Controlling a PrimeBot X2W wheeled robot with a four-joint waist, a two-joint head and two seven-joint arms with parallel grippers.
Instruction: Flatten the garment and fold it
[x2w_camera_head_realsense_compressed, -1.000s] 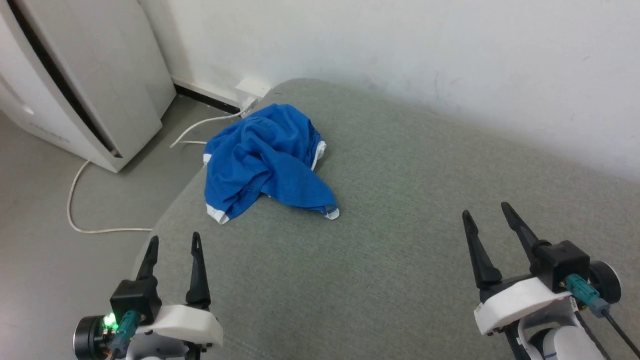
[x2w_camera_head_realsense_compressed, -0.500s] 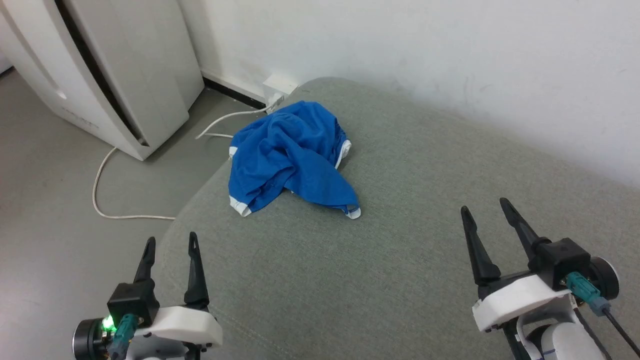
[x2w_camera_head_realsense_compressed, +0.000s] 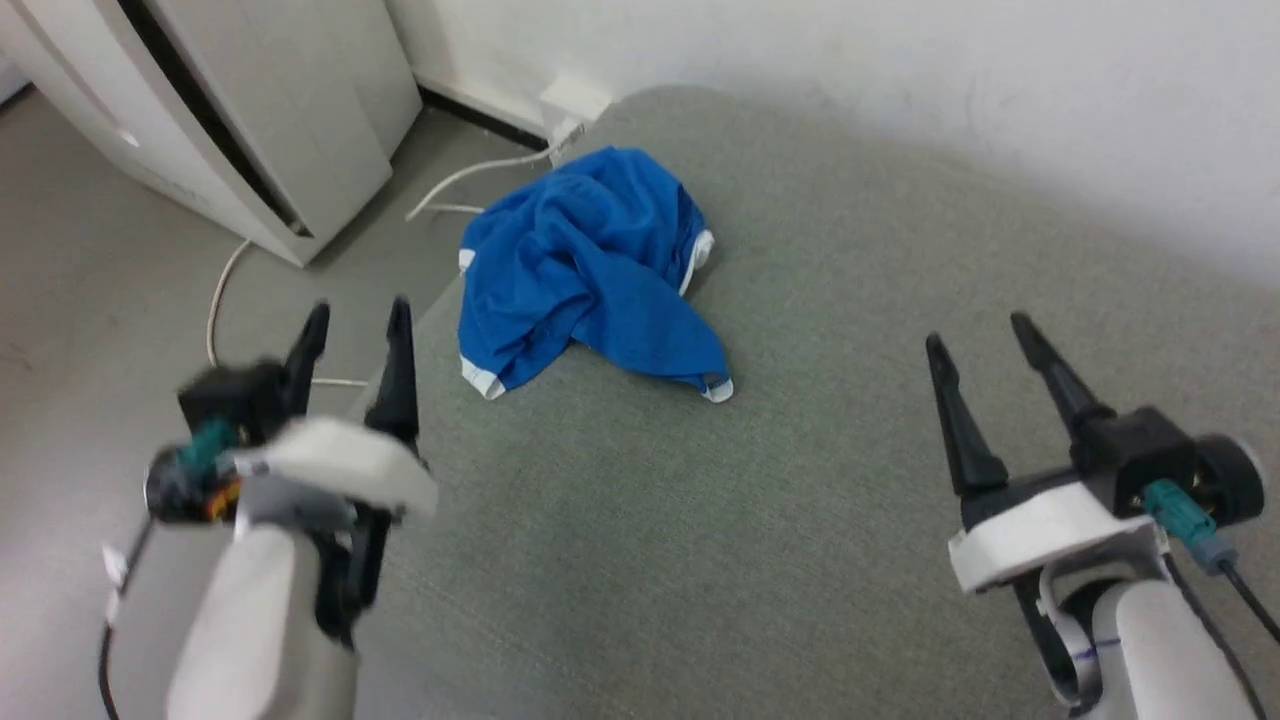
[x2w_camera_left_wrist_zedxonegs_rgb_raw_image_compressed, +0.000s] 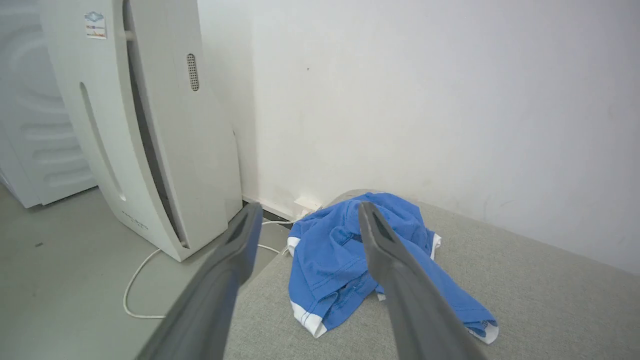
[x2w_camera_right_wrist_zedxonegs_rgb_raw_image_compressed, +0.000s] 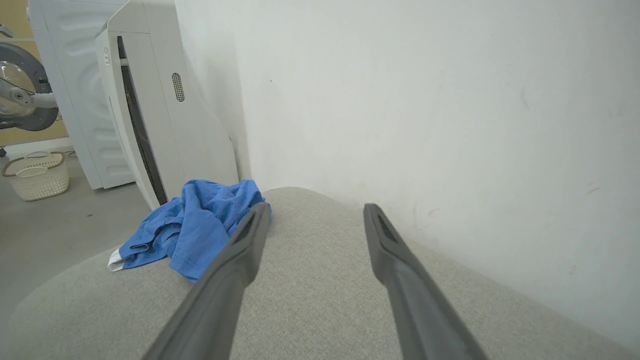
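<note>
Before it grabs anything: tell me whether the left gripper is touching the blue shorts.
Apart. In the head view, grey cushion shows between the open left gripper and the shorts.

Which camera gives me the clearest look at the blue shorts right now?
The head view: the garment lies whole and unobstructed, seen from above, crumpled on the grey cushion. The left wrist view shows the garment close but crossed by a finger; the right wrist view catches the garment low, edge behind a finger.
</note>
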